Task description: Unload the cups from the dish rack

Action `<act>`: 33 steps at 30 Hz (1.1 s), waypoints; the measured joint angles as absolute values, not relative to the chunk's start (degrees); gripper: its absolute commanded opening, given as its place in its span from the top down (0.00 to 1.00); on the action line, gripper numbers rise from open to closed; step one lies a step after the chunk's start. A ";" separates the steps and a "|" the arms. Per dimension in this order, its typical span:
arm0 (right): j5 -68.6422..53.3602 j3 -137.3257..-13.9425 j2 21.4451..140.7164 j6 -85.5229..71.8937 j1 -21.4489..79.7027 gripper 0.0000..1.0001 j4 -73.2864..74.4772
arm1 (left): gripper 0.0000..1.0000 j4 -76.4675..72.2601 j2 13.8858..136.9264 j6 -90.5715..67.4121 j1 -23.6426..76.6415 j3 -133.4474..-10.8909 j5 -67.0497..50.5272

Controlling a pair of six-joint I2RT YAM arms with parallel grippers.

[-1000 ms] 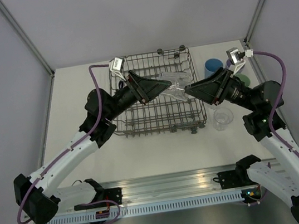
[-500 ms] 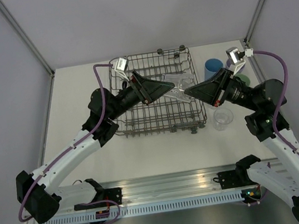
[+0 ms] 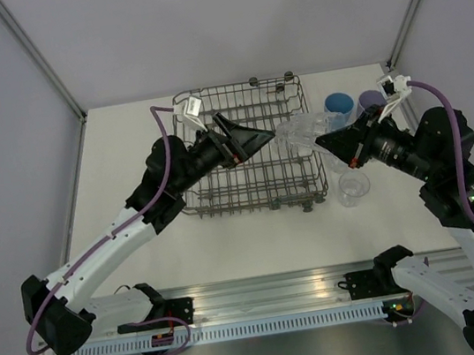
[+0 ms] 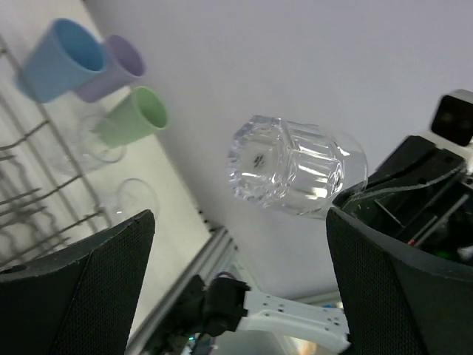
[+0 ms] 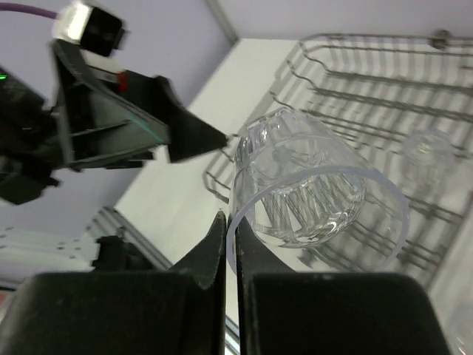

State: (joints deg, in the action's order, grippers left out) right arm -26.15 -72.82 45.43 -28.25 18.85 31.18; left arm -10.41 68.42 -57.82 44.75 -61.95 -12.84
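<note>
A clear ribbed cup [image 3: 301,130] [image 4: 295,166] [image 5: 303,185] hangs tilted over the right end of the grey wire dish rack [image 3: 221,193] [image 5: 369,66]. My right gripper [image 3: 321,141] [image 5: 230,244] is shut on its rim, which is pinched between the two fingers. Just left of the cup's base, my left gripper [image 3: 267,137] [image 4: 240,281] stands open and apart from it. Another clear cup [image 5: 429,151] sits inside the rack. Right of the rack stand a blue cup [image 3: 338,107] [image 4: 59,59], a lavender cup [image 3: 371,101] [image 4: 118,63], a green cup [image 4: 137,118] and two clear cups [image 3: 353,187] [image 4: 100,144].
The rack's upright tines and raised rim lie right below both grippers. The cups on the table crowd the strip between the rack and the right wall. An aluminium rail [image 3: 263,294] runs along the near edge.
My right gripper shut on the clear cup's rim, then my left gripper opened and let it go. The right arm has drawn back to the right and taken the cup with it.
</note>
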 measured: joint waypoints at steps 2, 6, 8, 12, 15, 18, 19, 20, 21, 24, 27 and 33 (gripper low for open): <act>-21.06 -75.24 46.02 -24.49 18.85 1.00 38.11 | 0.00 -6.50 67.16 -55.44 44.71 -61.95 -9.19; -12.34 -78.19 48.16 -19.92 18.85 1.00 49.23 | 0.00 -2.15 63.48 -51.33 44.69 -61.47 -4.38; -7.70 -79.42 49.93 -18.48 18.85 1.00 54.43 | 0.00 -0.21 61.36 -49.32 44.64 -61.43 -2.79; 4.16 -80.29 53.93 -17.76 18.83 1.00 62.08 | 0.00 3.38 57.19 -45.65 44.64 -60.88 -0.01; 10.31 -80.18 56.93 -17.80 18.74 1.00 65.43 | 0.00 5.15 54.43 -43.59 44.64 -59.70 1.13; 13.28 -78.96 58.83 -17.85 18.74 0.99 66.13 | 0.00 7.77 52.38 -41.43 44.64 -58.87 1.69; 13.61 -78.26 59.18 -17.98 18.74 1.00 66.43 | 0.01 8.62 51.90 -40.75 44.64 -58.70 1.78; 13.61 -77.43 59.44 -18.06 18.74 1.00 66.83 | 0.00 9.43 51.55 -40.29 44.64 -58.61 1.89; 13.47 -76.60 59.59 -18.22 18.74 0.99 67.31 | 0.00 10.41 51.16 -39.59 44.64 -58.50 2.02; 13.34 -75.29 59.64 -18.87 18.74 1.00 69.43 | 0.00 12.88 49.25 -37.71 44.64 -57.45 2.90; 14.87 -74.98 59.53 -19.94 18.76 0.99 72.40 | 0.00 15.00 47.35 -36.10 44.64 -56.38 3.79; 14.83 -73.67 59.24 -21.71 18.74 1.00 75.13 | 0.00 16.99 46.15 -33.98 44.64 -55.83 4.78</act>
State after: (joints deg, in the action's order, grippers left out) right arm 14.83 -73.67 59.24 -21.71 18.74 75.13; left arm 16.99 46.15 -33.98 44.64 -55.83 4.78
